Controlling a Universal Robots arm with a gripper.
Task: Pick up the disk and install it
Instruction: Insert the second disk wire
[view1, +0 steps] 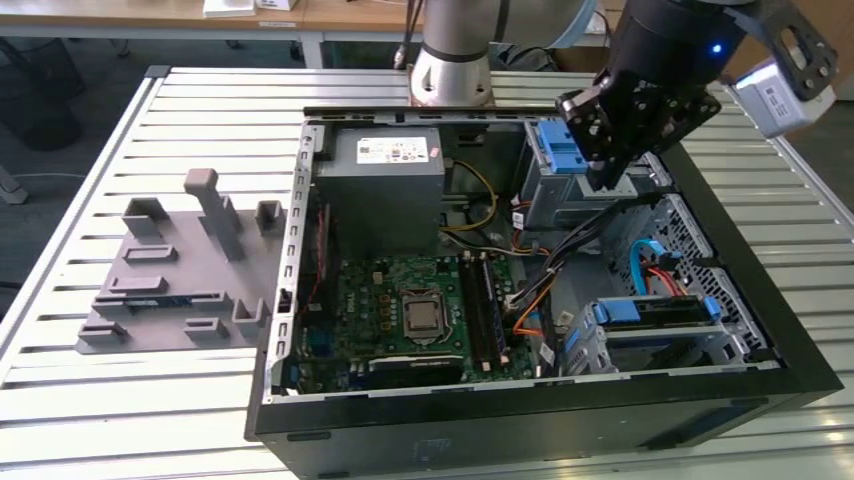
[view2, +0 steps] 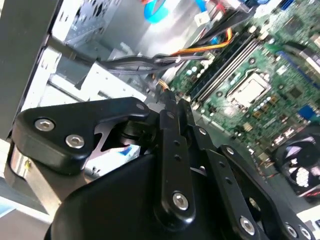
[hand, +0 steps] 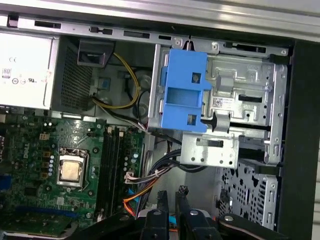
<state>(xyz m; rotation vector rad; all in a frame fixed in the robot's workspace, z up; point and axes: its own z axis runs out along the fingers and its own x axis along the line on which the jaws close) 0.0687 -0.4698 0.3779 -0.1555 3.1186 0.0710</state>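
The gripper (view1: 617, 150) hangs over the open computer case (view1: 747, 300), its jaws slightly apart. The disk (view1: 654, 312), seemingly seated, sits in the lower drive cage (view1: 741, 345), well apart from the gripper.

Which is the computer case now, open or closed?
Open: the computer case has no side cover, so its motherboard lies exposed.

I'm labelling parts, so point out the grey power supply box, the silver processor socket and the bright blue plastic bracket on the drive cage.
Grey power supply box (view1: 390, 175), exterior view, its side.
Silver processor socket (hand: 70, 171), first wrist view, its centre.
Bright blue plastic bracket (hand: 185, 97), first wrist view, its face.
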